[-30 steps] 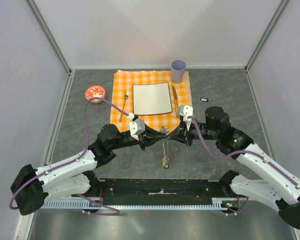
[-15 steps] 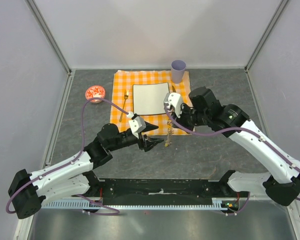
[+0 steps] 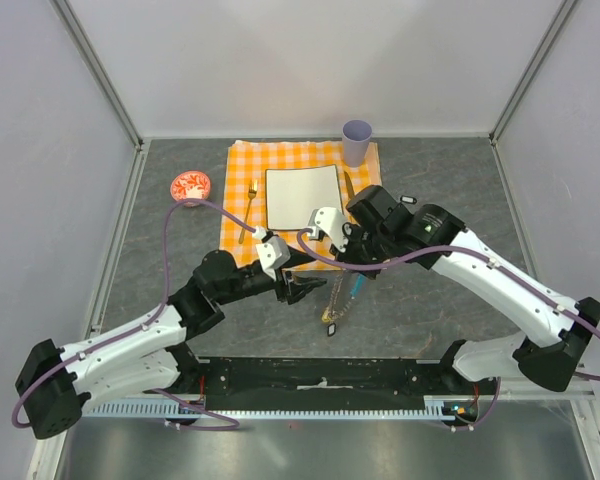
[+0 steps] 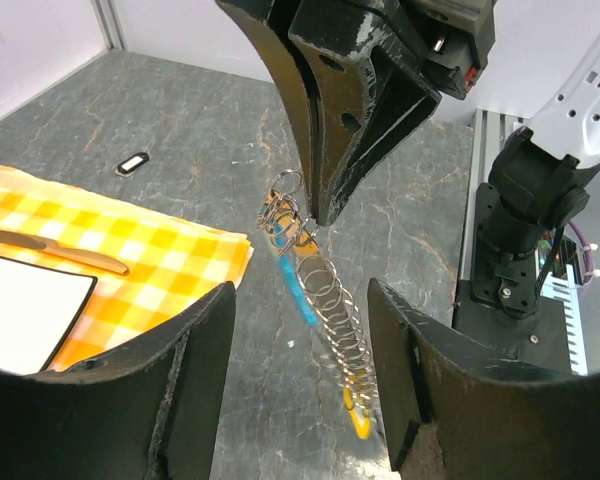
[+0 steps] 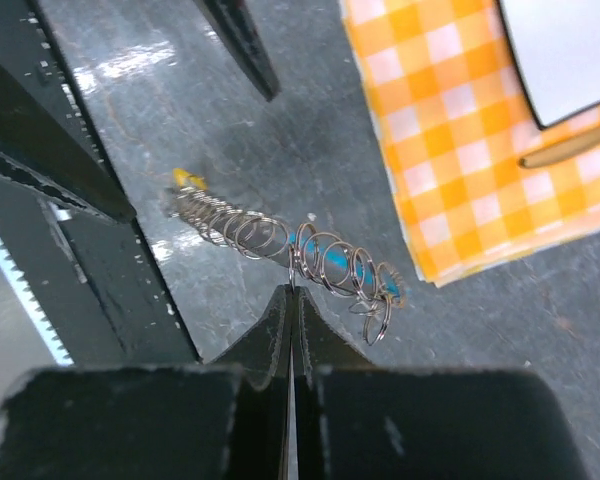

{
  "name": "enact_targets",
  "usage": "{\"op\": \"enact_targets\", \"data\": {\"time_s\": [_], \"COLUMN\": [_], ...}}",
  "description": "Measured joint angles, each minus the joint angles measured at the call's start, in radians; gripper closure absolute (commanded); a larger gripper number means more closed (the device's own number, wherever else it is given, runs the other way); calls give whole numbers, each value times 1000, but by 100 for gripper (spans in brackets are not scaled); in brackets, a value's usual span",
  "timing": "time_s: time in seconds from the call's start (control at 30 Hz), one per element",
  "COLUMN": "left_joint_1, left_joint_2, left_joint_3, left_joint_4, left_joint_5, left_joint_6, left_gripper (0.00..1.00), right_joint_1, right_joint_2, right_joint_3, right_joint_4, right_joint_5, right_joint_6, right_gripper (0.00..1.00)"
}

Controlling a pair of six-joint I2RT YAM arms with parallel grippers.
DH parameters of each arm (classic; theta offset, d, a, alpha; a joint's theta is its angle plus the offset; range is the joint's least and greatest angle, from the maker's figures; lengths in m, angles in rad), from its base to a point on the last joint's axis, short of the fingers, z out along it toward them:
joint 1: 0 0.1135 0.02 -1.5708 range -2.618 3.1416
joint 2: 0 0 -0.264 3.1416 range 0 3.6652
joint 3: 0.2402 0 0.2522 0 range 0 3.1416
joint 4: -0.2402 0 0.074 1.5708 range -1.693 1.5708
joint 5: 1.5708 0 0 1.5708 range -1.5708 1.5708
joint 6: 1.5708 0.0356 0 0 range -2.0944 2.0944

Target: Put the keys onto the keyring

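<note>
- A small red and white bowl sits on the grey tabletop, to the left of the orange checked cloth. Its inside shows a red and white pattern.
- A purple cup stands upright at the far right corner of the cloth.
- A white square plate lies in the middle of the cloth. A gold fork lies to its left and a gold knife to its right.
- The right tool is pinched tight on the keyring. It grips one of the top wire rings.
- The keyring hangs down from that grip as a string of rings with a blue tag. It hangs over the bare tabletop, just off the near corner of the cloth.
- Small silvery bits bunch at the top of the string. These may be the keys, but they are too small to be sure.
- The left tool has its fingers spread wide apart. The hanging keyring shows between them, and they do not touch it.
- A second ago the left tool was nearly closed, right up against the right tool at the top of the keyring. Now it is wide open.
- A second ago the right arm lay low on the right. Now it reaches in from higher up, over the cloth's edge.
- The bowl, cup, plate, fork and knife have not moved.
</note>
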Motion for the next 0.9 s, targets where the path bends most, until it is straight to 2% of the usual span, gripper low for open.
{"op": "enact_targets", "data": {"time_s": [0.27,0.37,0.4,0.47,0.5,0.53,0.9], "left_joint_1": [0,0,0,0,0,0,0], "left_joint_2": [-29,-15,-11,6,14,25,78], "left_joint_3": [-60,-60,-60,-60,-60,-60,-54], "left_joint_4": [54,72,76,88,90,93,94], "left_joint_5": [66,106,116,146,162,179,198], "left_joint_6": [0,2,4,13,18,22,31], "left_gripper": [36,47,54,57,65,68,67], "right_joint_1": [2,2,2,2,2,2,2], "right_joint_2": [41,26,21,9,6,5,-6], "right_joint_3": [-5,-20,-24,-28,-31,-34,-67], "right_joint_4": [14,38,40,44,48,51,90], "right_joint_5": [-130,-161,-166,-173,-176,-177,-182], "right_joint_6": [-28,-36,-37,-37,-37,-37,-36], "right_gripper": [100,100,100,100,100,100,100]}}
